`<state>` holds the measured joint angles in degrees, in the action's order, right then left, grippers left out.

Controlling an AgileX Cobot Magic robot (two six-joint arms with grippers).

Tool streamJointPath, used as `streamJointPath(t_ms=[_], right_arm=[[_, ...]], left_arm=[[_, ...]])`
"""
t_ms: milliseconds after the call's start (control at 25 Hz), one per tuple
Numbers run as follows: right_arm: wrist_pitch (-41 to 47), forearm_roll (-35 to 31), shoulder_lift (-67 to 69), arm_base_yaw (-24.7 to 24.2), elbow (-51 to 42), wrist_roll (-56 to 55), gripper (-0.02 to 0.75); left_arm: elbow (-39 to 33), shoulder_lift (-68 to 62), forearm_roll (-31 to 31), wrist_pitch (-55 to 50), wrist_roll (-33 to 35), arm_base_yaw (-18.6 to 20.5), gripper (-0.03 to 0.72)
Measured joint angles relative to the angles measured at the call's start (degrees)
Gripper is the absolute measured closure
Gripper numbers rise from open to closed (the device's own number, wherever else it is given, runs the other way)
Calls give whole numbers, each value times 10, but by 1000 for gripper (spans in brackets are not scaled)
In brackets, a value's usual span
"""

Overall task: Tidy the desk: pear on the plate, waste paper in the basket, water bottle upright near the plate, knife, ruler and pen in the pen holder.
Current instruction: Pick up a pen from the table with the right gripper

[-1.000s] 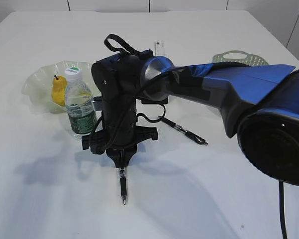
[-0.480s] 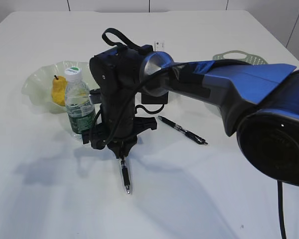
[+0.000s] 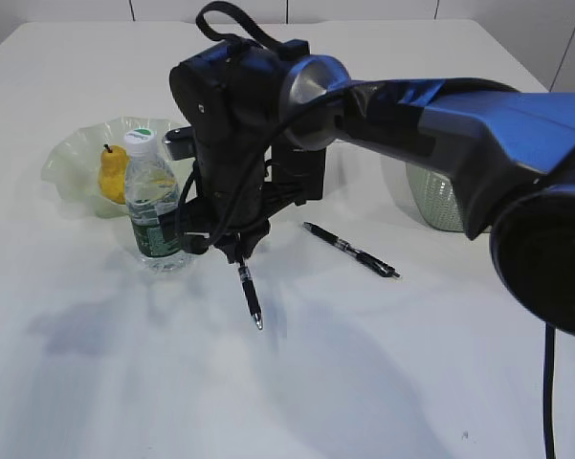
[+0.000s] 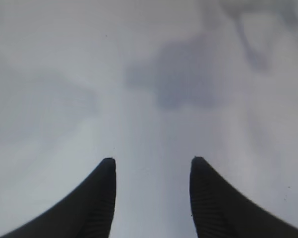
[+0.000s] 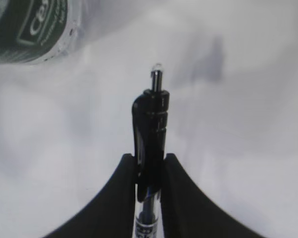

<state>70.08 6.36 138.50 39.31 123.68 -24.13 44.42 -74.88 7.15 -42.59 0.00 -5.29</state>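
Observation:
My right gripper (image 3: 237,256) (image 5: 149,157) is shut on a black pen (image 3: 252,296) (image 5: 151,124) and holds it off the table, tip slanting down. The upright water bottle (image 3: 153,201) (image 5: 32,29) stands just to its left. Behind the bottle, a yellow pear (image 3: 114,172) lies on the clear plate (image 3: 72,158). A second pen (image 3: 352,251) lies on the table to the right. The dark pen holder (image 3: 304,177) is partly hidden behind the arm. My left gripper (image 4: 152,161) is open over bare table. Knife, ruler and waste paper are out of view.
A pale green basket (image 3: 440,201) stands at the right, under the blue arm (image 3: 478,134). The arm crosses the table from the right edge to the middle. White tabletop (image 3: 344,382) stretches in front of the held pen.
My right gripper has risen and moved back with the pen, lifting it off the table. The bottle, pear and second pen have stayed put.

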Motion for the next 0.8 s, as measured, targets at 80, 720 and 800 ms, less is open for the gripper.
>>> streamJointPath(t_ms=[80, 720, 800], right_arm=[[0, 15, -11, 0, 1, 5, 650], [4, 38, -94, -75, 0, 49, 651], [4, 38, -109, -88, -7, 58, 651]], left_arm=[[0, 0, 0, 0, 0, 0, 347], [0, 0, 13, 0, 0, 0, 348], [0, 0, 17, 0, 0, 0, 348]])
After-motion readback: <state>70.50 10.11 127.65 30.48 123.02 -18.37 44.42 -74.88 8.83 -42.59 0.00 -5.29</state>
